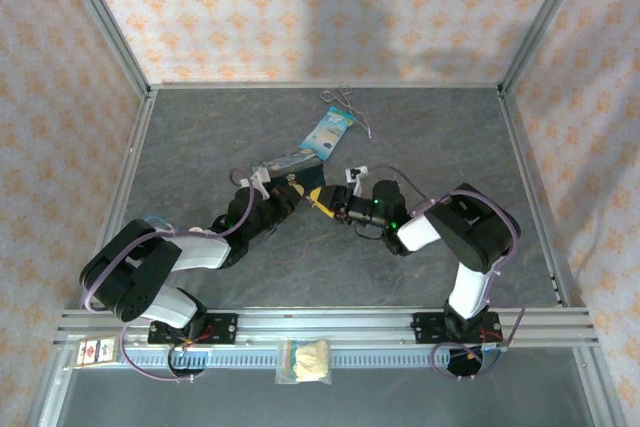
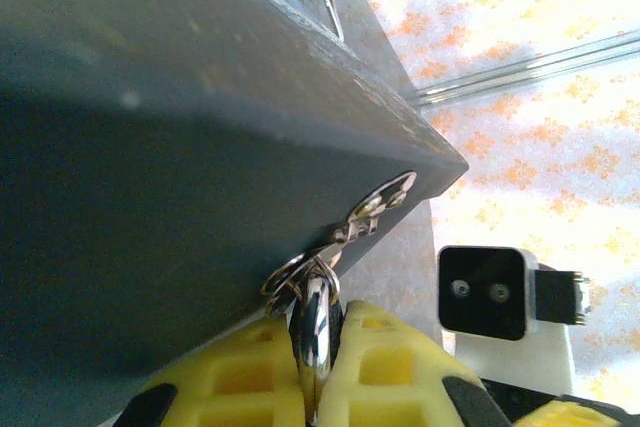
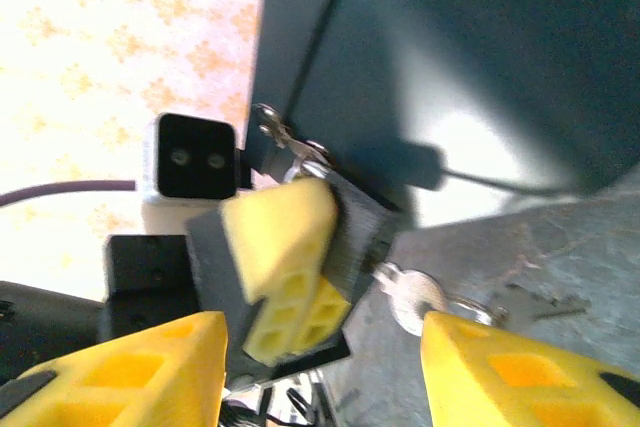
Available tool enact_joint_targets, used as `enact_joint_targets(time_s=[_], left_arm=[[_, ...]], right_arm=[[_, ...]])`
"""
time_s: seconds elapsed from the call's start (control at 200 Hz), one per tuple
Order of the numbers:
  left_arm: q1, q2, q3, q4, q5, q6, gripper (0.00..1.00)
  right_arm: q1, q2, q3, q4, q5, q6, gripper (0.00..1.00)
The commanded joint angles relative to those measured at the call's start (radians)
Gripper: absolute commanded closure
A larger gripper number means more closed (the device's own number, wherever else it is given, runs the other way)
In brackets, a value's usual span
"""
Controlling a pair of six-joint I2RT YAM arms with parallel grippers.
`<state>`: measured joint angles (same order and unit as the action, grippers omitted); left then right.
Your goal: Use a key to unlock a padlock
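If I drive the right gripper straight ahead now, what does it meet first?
Probably the key, sticking out of the padlock held by the left gripper, between the open fingers of the right gripper; depth is unclear.

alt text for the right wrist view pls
The left end effector clamps the dark padlock, with the silvery key sticking out of its body. The right end effector, jaws open, frames them from below, with the grey table behind.
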<state>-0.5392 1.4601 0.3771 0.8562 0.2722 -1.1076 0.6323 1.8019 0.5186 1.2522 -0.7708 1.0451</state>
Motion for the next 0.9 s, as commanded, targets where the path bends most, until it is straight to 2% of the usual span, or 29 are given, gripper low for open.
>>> enact_joint_targets(time_s=[0.0,0.125,0.33,0.591,0.896], left_arm=[[-0.010,0.006,0.020,0.103,-0.026,-0.026,1.00],[-0.010,-0.005,0.019,0.098,-0.033,-0.026,1.00],[-0.011,-0.021,0.017,0.090,-0.042,-0.026,1.00],[-0.012,-0.013,0.021,0.103,-0.035,-0.031,1.00],[-0.021,-0.021,0.014,0.107,-0.039,-0.039,1.00]], right_arm=[[0.001,0.041,0.005,0.143,0.046,0.067,0.50],[0.005,0.076,0.004,0.176,0.045,0.096,0.52],[0.006,0.041,-0.030,0.093,0.098,0.050,0.50],[0.019,0.063,0.001,0.090,0.092,0.049,0.51],[0.032,0.126,0.022,0.199,0.077,0.111,0.66]])
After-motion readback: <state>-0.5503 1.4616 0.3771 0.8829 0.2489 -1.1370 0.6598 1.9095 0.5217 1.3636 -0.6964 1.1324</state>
